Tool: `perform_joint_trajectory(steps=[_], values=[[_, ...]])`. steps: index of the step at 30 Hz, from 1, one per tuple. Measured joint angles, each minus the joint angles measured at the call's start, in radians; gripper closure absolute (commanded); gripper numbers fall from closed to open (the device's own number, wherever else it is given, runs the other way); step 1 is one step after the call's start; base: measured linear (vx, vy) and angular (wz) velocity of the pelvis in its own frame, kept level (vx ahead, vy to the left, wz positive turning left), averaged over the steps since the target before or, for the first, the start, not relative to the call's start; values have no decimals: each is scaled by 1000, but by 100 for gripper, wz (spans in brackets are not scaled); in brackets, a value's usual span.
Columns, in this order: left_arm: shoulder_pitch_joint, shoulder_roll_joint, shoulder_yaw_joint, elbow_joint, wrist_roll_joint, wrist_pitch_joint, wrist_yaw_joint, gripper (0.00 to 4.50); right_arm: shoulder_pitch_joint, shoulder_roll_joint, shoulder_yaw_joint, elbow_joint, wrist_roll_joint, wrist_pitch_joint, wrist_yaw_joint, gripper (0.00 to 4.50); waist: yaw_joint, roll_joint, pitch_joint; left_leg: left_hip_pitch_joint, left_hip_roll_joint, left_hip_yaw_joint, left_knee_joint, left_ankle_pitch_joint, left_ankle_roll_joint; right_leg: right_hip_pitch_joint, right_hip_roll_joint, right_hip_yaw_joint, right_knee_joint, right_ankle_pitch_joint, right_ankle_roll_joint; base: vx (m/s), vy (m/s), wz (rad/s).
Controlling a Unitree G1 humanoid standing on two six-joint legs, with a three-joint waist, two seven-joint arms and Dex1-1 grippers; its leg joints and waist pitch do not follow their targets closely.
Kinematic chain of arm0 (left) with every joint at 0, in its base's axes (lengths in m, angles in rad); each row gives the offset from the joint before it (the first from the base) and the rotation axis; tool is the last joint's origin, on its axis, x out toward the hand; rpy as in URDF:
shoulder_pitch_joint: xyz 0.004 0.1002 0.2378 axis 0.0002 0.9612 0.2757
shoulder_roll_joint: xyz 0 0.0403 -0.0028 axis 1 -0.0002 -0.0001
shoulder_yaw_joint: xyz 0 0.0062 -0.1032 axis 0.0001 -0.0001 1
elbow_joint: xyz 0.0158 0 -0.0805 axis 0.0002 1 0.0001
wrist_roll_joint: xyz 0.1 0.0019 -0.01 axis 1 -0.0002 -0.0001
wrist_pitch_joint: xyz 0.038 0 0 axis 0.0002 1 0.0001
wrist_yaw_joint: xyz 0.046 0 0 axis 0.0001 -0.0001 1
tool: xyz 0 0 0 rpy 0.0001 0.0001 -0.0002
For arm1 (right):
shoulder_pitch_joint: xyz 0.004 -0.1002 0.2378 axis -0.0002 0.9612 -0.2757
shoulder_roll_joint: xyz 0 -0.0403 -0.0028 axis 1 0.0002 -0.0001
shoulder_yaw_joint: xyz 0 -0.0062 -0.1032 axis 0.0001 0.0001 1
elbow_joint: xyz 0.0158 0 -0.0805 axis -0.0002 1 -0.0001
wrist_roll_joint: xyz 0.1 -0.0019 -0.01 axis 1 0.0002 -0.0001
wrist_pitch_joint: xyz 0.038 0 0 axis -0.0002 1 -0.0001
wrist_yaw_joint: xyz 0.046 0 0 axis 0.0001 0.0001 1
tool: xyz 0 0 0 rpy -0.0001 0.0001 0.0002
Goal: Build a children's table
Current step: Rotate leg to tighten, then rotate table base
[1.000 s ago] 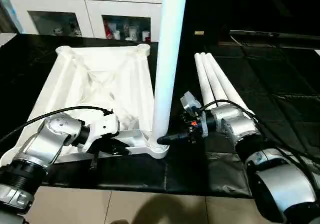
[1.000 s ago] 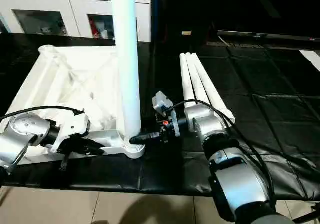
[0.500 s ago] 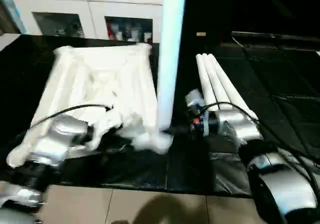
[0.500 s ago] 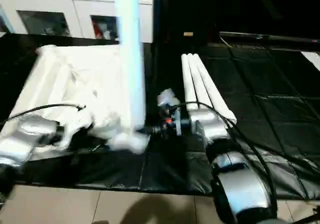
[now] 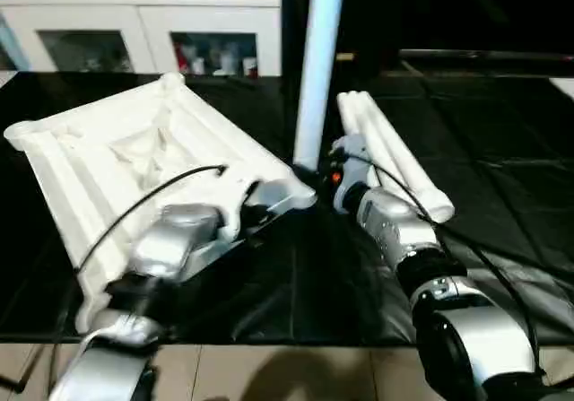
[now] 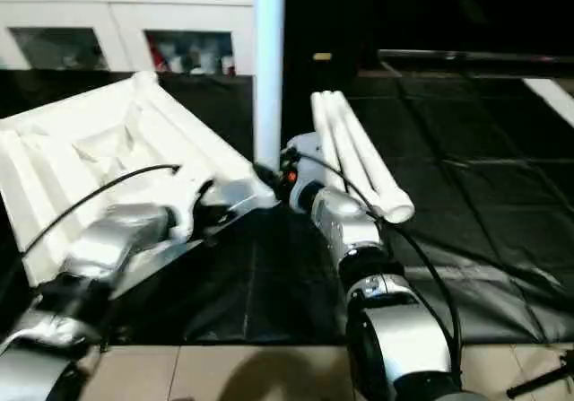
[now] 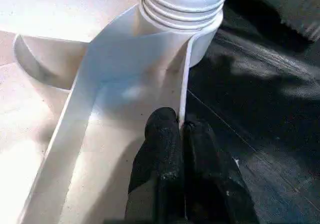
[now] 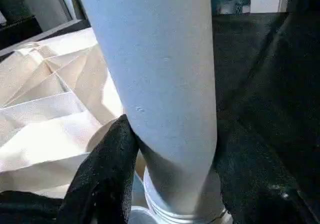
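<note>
The children's table top [image 5: 108, 163] lies upside down on the black mat, ribbed underside up. One white leg [image 5: 318, 60] stands upright in its near right corner socket [image 7: 200, 38], with the threaded end showing. My right gripper [image 8: 170, 134] is shut on this leg just above the socket, one black finger [image 8: 107, 169] on each side. My left gripper [image 7: 181, 126] is shut on the thin rim wall of the table top, a little short of that socket. Three more legs [image 5: 395, 154] lie side by side on the mat to the right.
A white glass-door cabinet [image 5: 143, 24] stands behind the mat. The black mat [image 5: 502, 150] stretches out to the right, and pale floor tiles [image 5: 269, 374] show at the near edge. Cables run along both silver forearms.
The table top has turned on the mat, and its corner with the upright leg has slid away from me. Both grippers kept their hold and moved with it.
</note>
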Motion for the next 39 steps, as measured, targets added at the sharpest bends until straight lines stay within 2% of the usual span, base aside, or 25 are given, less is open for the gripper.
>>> perform_joint_trajectory(steps=[2,3,4,5,7,11,12,18,19,21,22,23,26,27,29,31,34,36,39], values=[[0,4,-12,0,8,-15,0,450,0,0,0,0,-9,-7,0,254,0,2,0,-2,0,0,0,0,1,0,0,0,-1,0,0,0,0,0],[1,10,-16,0,13,-20,0,450,1,0,0,-1,-13,-8,0,219,0,3,0,-2,0,0,1,0,1,0,0,0,-1,0,0,0,0,0],[1,15,-19,0,16,-24,0,450,2,0,0,-2,-15,-10,-1,219,0,3,0,-2,0,0,1,-1,0,0,0,-1,-1,0,0,0,0,0],[2,19,-25,0,19,-33,-1,450,6,0,0,-5,-23,-12,-3,184,0,5,1,-2,0,-1,1,-1,0,0,0,-1,-1,1,-1,0,0,0],[4,27,-33,0,28,-51,-2,450,12,3,11,-13,-27,-21,-3,179,-3,7,2,-1,0,-1,1,-1,-1,0,0,-1,0,1,-1,0,0,0],[7,56,-27,5,58,-89,40,450,68,42,73,-24,-41,-22,39,145,-28,12,5,-3,1,-2,2,-1,-2,-2,2,-2,-1,3,-2,0,0,0],[5,57,-24,5,58,-95,45,450,81,50,79,-24,-41,-18,53,135,-30,13,6,-5,1,-2,2,-1,-2,-3,2,-2,-1,3,-2,0,0,0],[-11,51,-32,25,67,-121,53,450,92,36,64,-65,-19,32,94,89,-21,15,7,-10,1,-3,7,1,5,-10,1,-2,-1,3,-2,0,0,0],[-14,49,-32,34,70,-129,58,450,97,27,69,-82,-26,30,87,71,-18,15,7,-10,1,-3,7,1,4,-10,1,-2,-1,3,-2,0,0,0],[-18,47,-32,50,75,-145,70,450,120,-2,85,-117,-42,-12,85,63,-15,15,7,-10,0,-3,7,0,3,-10,1,-2,-1,3,-2,0,0,0],[-19,47,-30,53,74,-146,74,406,130,-15,87,-122,-45,-30,95,53,-15,15,7,-9,0,-3,7,0,2,-10,1,-2,0,3,-2,0,0,0],[-19,48,-28,54,74,-146,76,395,137,-21,87,-124,-45,-41,108,46,-15,15,7,-9,0,-3,7,-1,2,-10,1,-2,0,3,-2,0,0,0],[-19,34,30,19,22,-177,78,389,176,-44,86,-161,-30,-47,150,20,-10,15,7,-9,1,-3,7,-1,2,-10,1,-2,1,3,-2,0,0,0],[-21,33,41,4,11,-184,80,368,176,-44,85,-162,-27,-44,155,12,-9,15,7,-10,1,-2,7,0,2,-10,1,-2,2,3,-2,0,0,0],[-21,32,57,-12,1,-207,99,354,179,-38,75,-184,-14,-36,164,1,-7,15,7,-9,1,-2,7,-1,1,-9,1,-2,3,3,-2,0,0,0],[-21,30,71,-12,-6,-219,115,354,180,-27,68,-204,-11,-27,157,0,-4,15,7,-9,1,-2,7,-1,1,-8,1,-2,3,3,-2,0,0,0],[-20,25,159,-19,-72,-219,128,354,195,-24,91,-224,-24,-51,145,0,-2,14,7,-8,1,-2,8,-1,0,-7,1,-2,3,3,-2,0,0,0],[-19,41,205,-39,-99,-216,131,354,209,-26,115,-228,-40,-70,145,0,-2,14,7,-8,1,-2,8,-1,1,-7,1,-2,2,3,-2,0,0,0],[-4,87,231,-85,-101,-214,149,354,213,-4,110,-229,-38,-83,136,0,-5,14,7,-8,1,-2,8,-1,1,-8,1,-2,2,3,-2,0,0,0]])
